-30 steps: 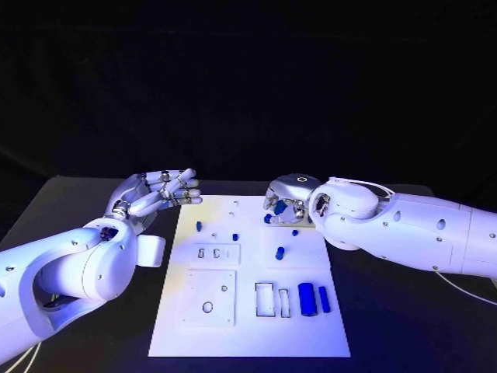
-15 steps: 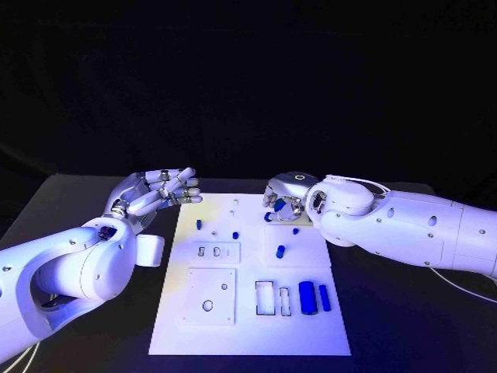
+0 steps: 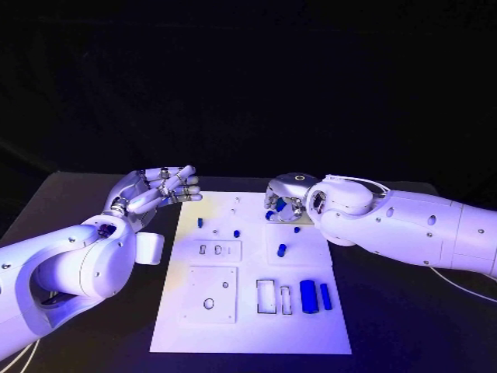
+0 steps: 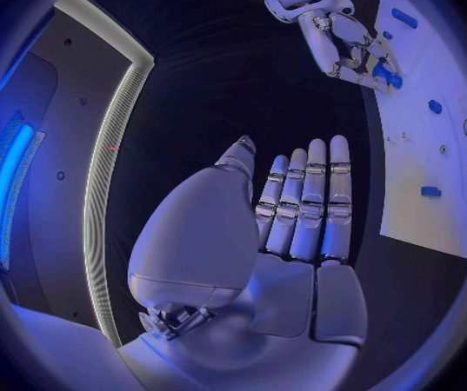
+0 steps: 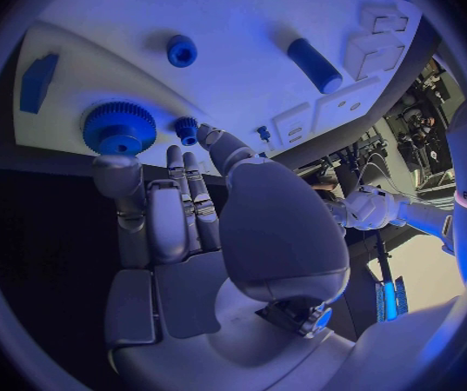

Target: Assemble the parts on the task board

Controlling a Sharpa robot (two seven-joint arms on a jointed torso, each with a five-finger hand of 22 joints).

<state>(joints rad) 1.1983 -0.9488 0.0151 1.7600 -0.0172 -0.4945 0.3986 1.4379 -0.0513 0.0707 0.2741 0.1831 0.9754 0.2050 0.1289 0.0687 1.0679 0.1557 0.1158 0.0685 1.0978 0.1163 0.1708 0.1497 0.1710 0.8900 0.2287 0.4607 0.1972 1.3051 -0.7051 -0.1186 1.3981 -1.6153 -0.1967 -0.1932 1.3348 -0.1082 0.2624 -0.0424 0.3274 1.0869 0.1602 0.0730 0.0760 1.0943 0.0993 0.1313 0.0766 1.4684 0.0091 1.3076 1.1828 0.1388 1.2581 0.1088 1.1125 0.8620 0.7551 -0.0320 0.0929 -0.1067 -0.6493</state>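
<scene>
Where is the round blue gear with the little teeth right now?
In the right wrist view the blue gear sits near the task board's edge, right at the right hand's fingertips, beside a small blue peg.

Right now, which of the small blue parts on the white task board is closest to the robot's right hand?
The toothed blue gear at the board's far edge: the right hand has its fingertips at it. The long blue cylinder and the other pieces lie apart from the hand.
</scene>
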